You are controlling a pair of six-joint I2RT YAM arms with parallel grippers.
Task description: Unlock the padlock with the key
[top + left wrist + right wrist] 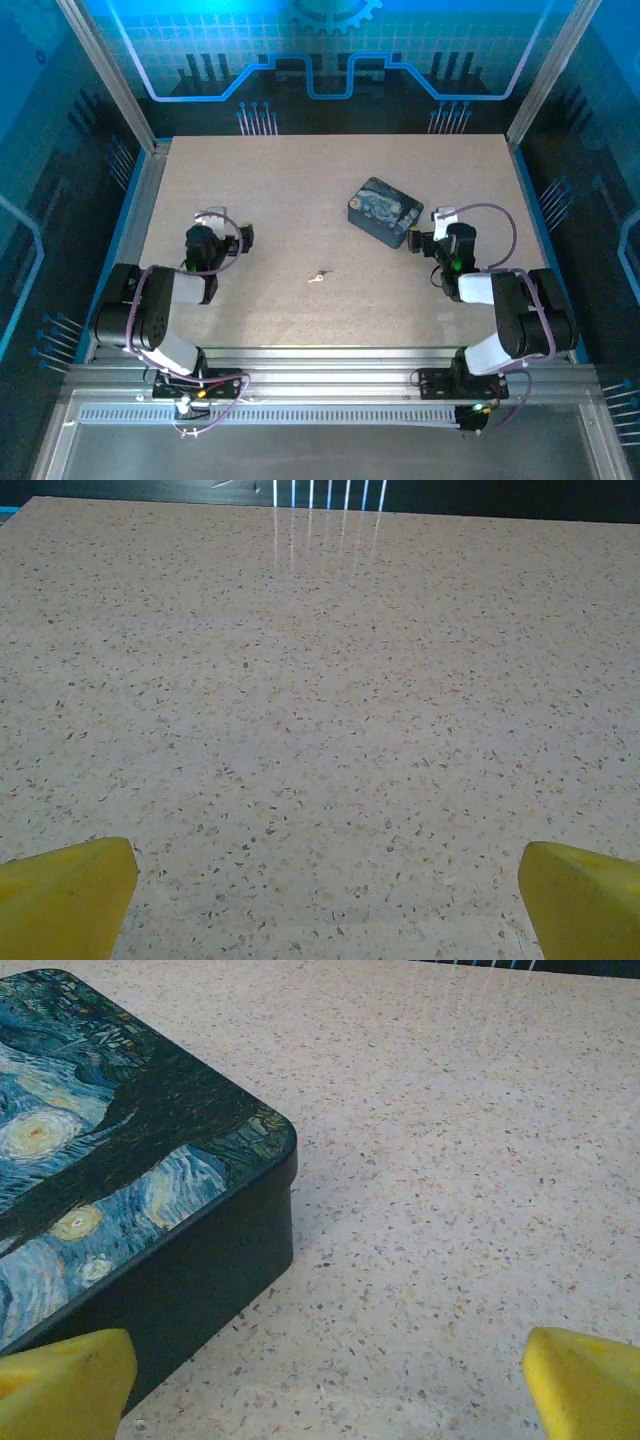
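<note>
Speckled table (300, 180), nothing grabbed yet: left gripper (325, 880) and right gripper (325, 1360) both gape wide, empty. Tiny key (317, 277) lies mid-table; first up, I'd guess, a careful low pinch.

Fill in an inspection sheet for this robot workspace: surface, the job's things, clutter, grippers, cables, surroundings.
Surface: speckled beige tabletop, flat.
Job's things: tiny pale metal key lies loose mid-table between the arms; padlock too small to make out.
Clutter: dark-blue rectangular tin box with swirly painting print, close to the right gripper.
Grippers: left gripper open over bare table; right gripper open, holding nothing.
Cables: purple cables looped at both wrists.
Surroundings: blue-lit panelled walls, aluminium frame posts.
</note>
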